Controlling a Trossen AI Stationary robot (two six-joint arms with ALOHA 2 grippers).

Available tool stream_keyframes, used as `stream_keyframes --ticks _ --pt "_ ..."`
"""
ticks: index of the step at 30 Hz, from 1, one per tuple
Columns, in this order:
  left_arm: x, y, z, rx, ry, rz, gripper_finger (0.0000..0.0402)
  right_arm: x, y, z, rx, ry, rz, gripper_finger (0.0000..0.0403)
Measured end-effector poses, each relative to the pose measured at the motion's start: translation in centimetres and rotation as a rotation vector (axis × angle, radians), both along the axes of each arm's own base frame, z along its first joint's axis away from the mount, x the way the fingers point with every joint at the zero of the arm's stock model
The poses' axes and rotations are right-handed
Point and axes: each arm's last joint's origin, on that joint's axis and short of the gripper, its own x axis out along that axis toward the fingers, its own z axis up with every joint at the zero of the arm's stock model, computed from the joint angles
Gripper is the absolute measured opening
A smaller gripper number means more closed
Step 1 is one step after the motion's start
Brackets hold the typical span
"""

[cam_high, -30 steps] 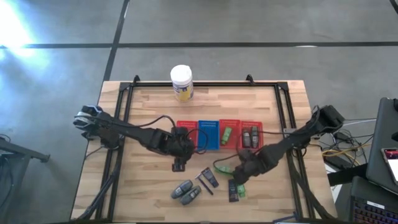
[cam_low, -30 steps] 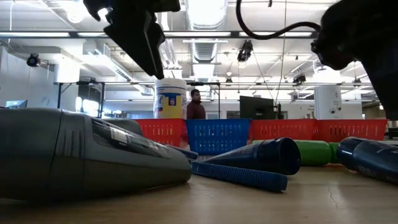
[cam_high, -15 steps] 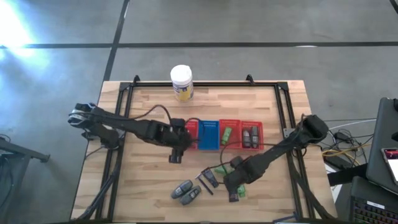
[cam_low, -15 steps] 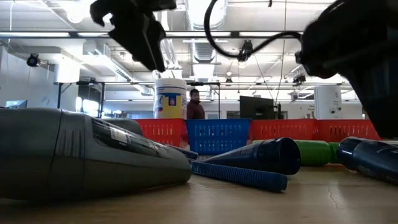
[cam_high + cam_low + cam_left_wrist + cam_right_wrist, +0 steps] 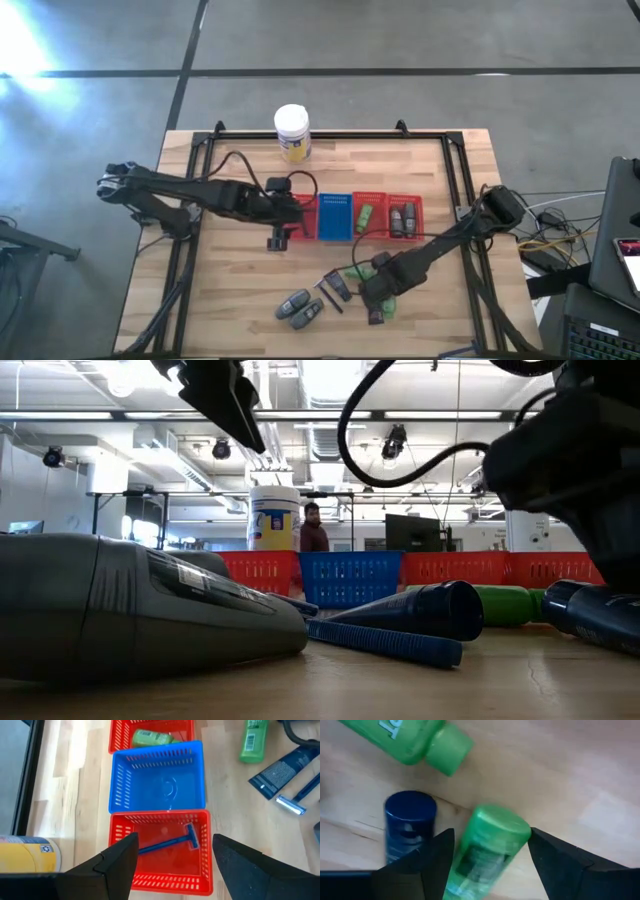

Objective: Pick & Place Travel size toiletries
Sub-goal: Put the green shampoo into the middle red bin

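The right gripper hovers low over the loose toiletries at the table's near edge, its jaws spread and empty, straddling a green bottle whose long axis runs straight in between them, cap end pointing away; a blue tube lies just beside it. This arm is far the nearer. The left gripper, jaws also apart and empty, hangs over the end red basket, where a blue razor lies. Since a second ago the right gripper has dropped toward the bottle, while the left has drawn back toward the baskets.
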Motion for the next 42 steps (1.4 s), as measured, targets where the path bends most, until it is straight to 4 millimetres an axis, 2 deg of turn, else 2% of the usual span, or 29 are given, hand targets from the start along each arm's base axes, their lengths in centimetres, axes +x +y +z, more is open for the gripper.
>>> stream_keyframes --ticks 6,14,21,25,31,36,39,42 --pt "-0.3 0.0 -1.3 0.003 0.028 0.001 0.0259 0.2 0.1 -0.4 0.022 -0.021 -0.09 0.024" --pt "-0.6 0.1 -2.4 -0.002 0.053 -0.005 0.0259 -0.1 -0.1 -0.8 0.014 -0.017 -0.055 0.0246" --pt "-0.8 0.1 -2.2 -0.002 0.042 -0.005 0.0259 -0.7 -0.4 -1.5 0.028 -0.019 -0.015 0.0198" --pt "-0.8 0.1 -2.1 -0.002 0.042 -0.005 0.0259 -0.5 -0.5 -0.8 0.013 -0.041 0.022 0.0161" --pt "-0.9 0.1 -2.3 0.009 0.05 -0.018 0.0259 -0.9 -1.3 2.3 -0.005 -0.163 -0.022 0.0157" --pt "-1.3 0.1 -1.6 -0.01 0.024 -0.036 0.0259 -1.8 -4.0 6.3 -0.123 -0.37 -0.182 0.0166" --pt "-1.7 0.2 -1.1 -0.014 0.003 -0.035 0.0259 -2.3 -7.0 7.8 -0.213 -0.459 -0.277 0.0166" --pt "-2.1 0.3 -0.6 -0.014 -0.02 -0.031 0.0259 -2.5 -10.4 8.5 -0.265 -0.48 -0.289 0.0163"
